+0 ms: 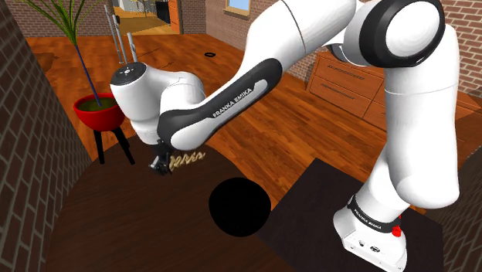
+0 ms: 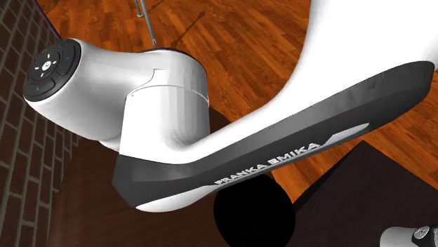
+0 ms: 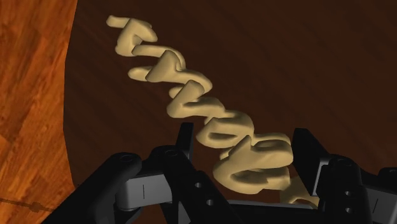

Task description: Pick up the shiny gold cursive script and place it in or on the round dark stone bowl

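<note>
The gold cursive script (image 3: 210,108) is a long chain of tan-gold letters; it stretches away from my gripper (image 3: 245,145) over the dark table. Its near end sits between the two black fingers (image 3: 185,141), which stand open around it. In the shoulder view the gripper (image 1: 163,164) is low at the table's far edge, with the script (image 1: 188,160) sticking out toward that view's right. The round dark bowl (image 1: 239,206) looks pure black and stands on the table nearer the stand. In the second exterior view the bowl (image 2: 253,212) shows partly under my forearm.
The dark round table (image 1: 131,224) ends just beyond the script, over an orange wood floor (image 3: 28,95). A red planter on black legs (image 1: 99,113) stands past the table. A brick wall (image 1: 31,147) runs along the shoulder view's left, and a wooden dresser (image 1: 347,81) stands behind the arm.
</note>
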Controlling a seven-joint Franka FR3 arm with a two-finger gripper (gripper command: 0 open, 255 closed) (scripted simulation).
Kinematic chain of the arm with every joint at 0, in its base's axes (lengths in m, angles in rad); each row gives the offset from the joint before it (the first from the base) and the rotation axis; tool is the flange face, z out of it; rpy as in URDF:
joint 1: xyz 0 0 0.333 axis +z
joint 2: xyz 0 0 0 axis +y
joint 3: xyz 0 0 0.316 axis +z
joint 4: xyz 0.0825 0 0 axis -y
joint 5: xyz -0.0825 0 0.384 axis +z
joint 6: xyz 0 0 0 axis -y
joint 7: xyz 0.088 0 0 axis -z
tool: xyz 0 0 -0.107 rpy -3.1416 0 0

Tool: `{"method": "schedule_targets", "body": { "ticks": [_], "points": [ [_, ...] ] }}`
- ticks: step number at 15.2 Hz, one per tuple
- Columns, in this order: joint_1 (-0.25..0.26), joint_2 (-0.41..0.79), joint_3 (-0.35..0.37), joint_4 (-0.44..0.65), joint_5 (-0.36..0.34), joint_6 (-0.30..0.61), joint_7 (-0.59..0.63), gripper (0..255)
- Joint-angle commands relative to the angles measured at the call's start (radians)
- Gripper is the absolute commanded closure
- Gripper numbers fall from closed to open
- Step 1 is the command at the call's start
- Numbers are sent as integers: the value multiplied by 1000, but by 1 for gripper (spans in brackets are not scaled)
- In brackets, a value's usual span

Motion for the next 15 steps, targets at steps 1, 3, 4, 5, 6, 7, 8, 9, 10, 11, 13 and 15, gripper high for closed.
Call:
{"method": "schedule_targets", "body": {
  "ticks": [1,3,4,5,6,7,8,9,10,11,13,15],
  "points": [
    [-4,-15,5,6,11,-18,-11,255],
    [-14,-54,14,-48,22,-2,-5,255],
    [-22,-91,22,-101,32,16,3,255],
    [-30,-128,31,-152,43,34,9,255],
    [-38,-164,39,-202,55,51,14,255],
    [-44,-200,47,-251,68,67,18,255],
    [-50,-237,55,-298,83,83,21,255],
    [-55,-273,64,-344,99,98,22,255],
    [-59,-310,72,-390,117,112,22,255],
    [-61,-347,80,-434,136,126,21,255],
    [-63,-423,94,-519,179,151,14,255],
    [-57,-501,107,-602,230,172,3,255]
  ]
}}
